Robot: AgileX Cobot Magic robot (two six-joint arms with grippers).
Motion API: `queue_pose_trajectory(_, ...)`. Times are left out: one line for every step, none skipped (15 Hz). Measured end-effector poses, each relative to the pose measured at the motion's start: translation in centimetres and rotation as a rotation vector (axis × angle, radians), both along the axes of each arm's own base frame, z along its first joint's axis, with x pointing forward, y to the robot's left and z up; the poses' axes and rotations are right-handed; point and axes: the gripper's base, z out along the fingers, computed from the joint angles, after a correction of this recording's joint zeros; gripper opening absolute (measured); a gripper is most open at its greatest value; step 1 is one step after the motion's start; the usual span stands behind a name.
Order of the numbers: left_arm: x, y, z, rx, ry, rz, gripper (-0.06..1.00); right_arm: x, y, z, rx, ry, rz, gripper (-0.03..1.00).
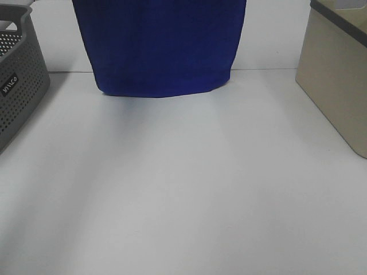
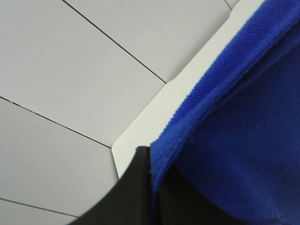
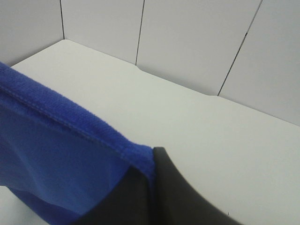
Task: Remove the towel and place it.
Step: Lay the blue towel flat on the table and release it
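The royal-blue towel hangs down from above the top edge of the high view, its lower hem just over the far part of the white table. Neither gripper shows in the high view. In the left wrist view, my left gripper is shut on the towel's hemmed edge. In the right wrist view, my right gripper is shut on another part of the towel's edge. The black fingers pinch the cloth between them. No white tag shows.
A grey perforated basket stands at the left edge of the table. A beige bin stands at the right edge. The white table lies below the towel, with a pale panelled wall behind it.
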Motion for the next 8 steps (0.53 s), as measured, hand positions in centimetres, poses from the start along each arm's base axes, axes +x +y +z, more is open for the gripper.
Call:
queue_pose_trajectory(-0.5,0.0,0.1,-0.011,0.032,-0.009,0.00,-0.8,-0.1,0.4,-0.005,0.015,0.007,0.02)
queue_pose_trajectory(-0.8,0.0,0.1,-0.012,0.054,-0.009,0.00,-1.3,-0.2,0.6,-0.009,0.034,0.012,0.02)
queue_pose_trajectory(-1.4,0.0,-0.3,-0.018,0.133,-0.009,0.00,-1.8,-0.3,0.7,-0.014,0.057,0.019,0.02)
queue_pose_trajectory(-1.8,0.0,-0.5,-0.018,0.182,-0.008,0.00,-2.2,-0.3,0.6,-0.021,0.094,0.029,0.02)
queue_pose_trajectory(-2.5,0.1,-0.7,-0.021,0.238,-0.008,0.00,-2.7,-0.3,0.3,-0.035,0.142,0.039,0.02)
queue_pose_trajectory(-3.0,0.2,-0.4,-0.028,0.252,-0.011,0.00,-2.9,-0.3,0.1,-0.043,0.172,0.045,0.02)
queue_pose_trajectory(-3.4,0.2,-0.1,-0.038,0.253,-0.018,0.00,-3.1,-0.4,-0.1,-0.053,0.203,0.049,0.02)
queue_pose_trajectory(-4.0,0.3,0.4,-0.049,0.247,-0.025,0.00,-3.5,-0.4,-0.1,-0.055,0.228,0.058,0.02)
